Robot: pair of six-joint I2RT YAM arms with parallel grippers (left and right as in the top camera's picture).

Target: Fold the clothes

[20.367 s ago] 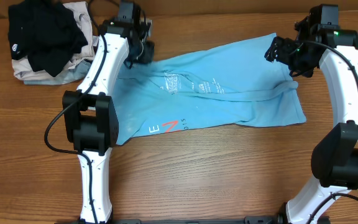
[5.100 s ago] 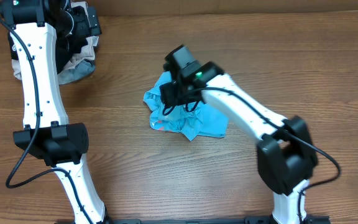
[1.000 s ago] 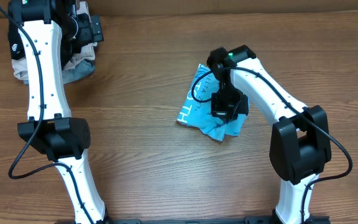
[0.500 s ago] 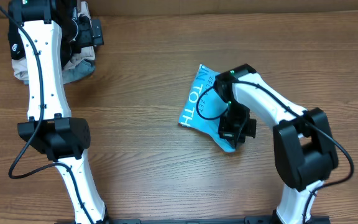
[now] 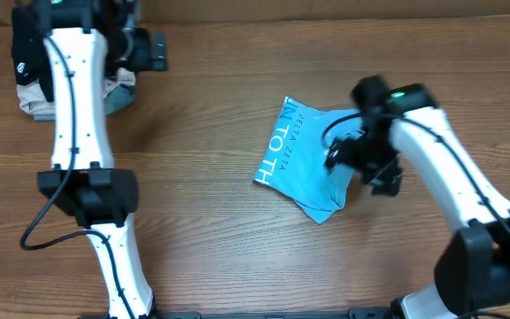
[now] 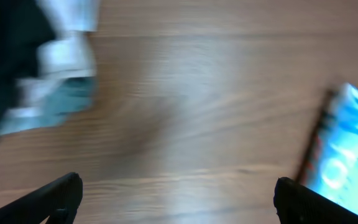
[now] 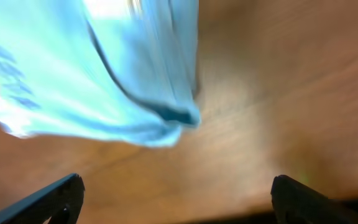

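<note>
The clothes, a sky-blue T-shirt (image 5: pixel 301 158) with white lettering, lie folded into a small packet on the wooden table at centre. My right gripper (image 5: pixel 364 165) hovers at the packet's right edge. In the right wrist view it (image 7: pixel 176 194) is open over bare wood with nothing between its fingers, and the shirt (image 7: pixel 92 74) is blurred just ahead. My left gripper (image 5: pixel 151 50) is far off at the back left, beside the clothes pile. It (image 6: pixel 176 193) is open and empty too, with the shirt's (image 6: pixel 347 146) edge at the far right of its view.
A pile of black, beige and pale grey garments (image 5: pixel 29 84) sits at the back left corner, partly behind the left arm; it shows blurred in the left wrist view (image 6: pixel 48 81). Bare wooden tabletop (image 5: pixel 202 221) surrounds the folded shirt.
My right gripper has opened, let go of the shirt and moved right off the packet. The shirt now lies flat and folded. The left gripper has shifted slightly right.
</note>
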